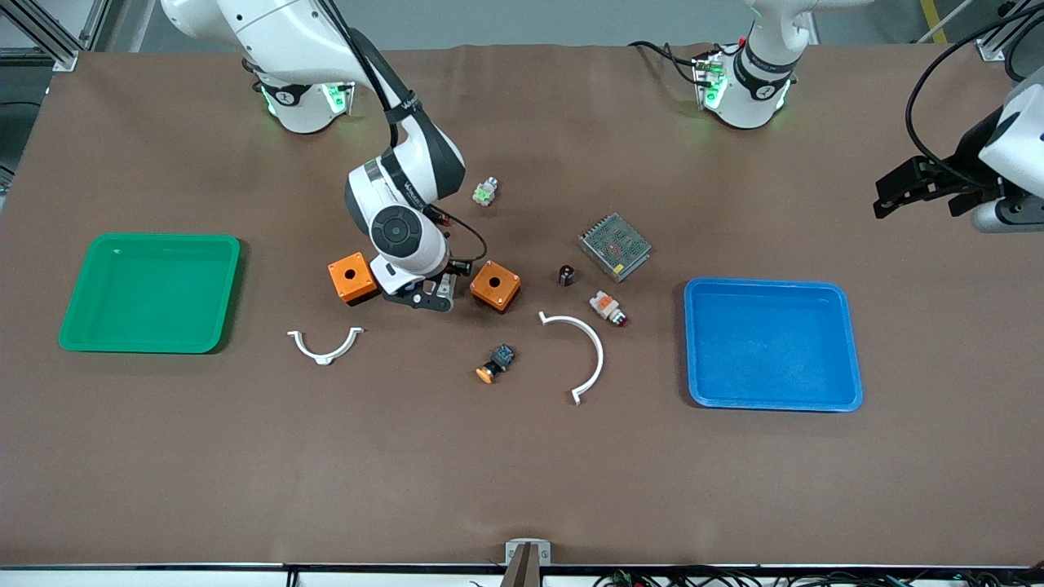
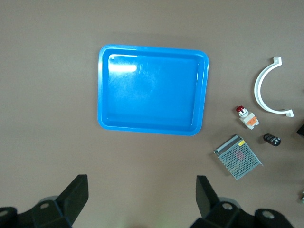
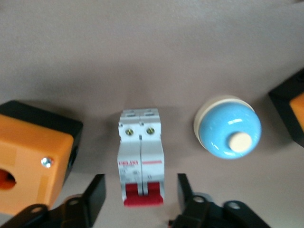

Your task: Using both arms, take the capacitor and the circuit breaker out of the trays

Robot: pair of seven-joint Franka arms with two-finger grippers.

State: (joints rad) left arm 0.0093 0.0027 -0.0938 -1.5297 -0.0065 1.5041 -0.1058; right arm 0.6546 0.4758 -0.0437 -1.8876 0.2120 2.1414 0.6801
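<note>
The breaker [image 3: 141, 156], a grey-white block with red levers, lies on the table between two orange boxes [image 1: 352, 277] [image 1: 495, 285]. My right gripper [image 3: 140, 186] is open and low over it, with a finger on each side of its red lever end, apart from it. In the front view the right gripper [image 1: 420, 298] hides the breaker. The capacitor [image 1: 566, 275], a tiny black cylinder, stands beside a metal mesh box [image 1: 615, 246]; it also shows in the left wrist view [image 2: 271, 139]. My left gripper [image 1: 897, 194] is open and empty, high over the left arm's end of the table.
Blue tray [image 1: 767, 283] [image 2: 153, 48] toward the left arm's end, green tray [image 1: 147, 238] toward the right arm's end. Blue-domed button [image 3: 228, 132] beside the breaker. White-orange button [image 1: 608, 307], black-blue part with orange cap [image 1: 496, 364], two white arcs [image 1: 602, 350] [image 1: 326, 357], small green-white part [image 1: 485, 192].
</note>
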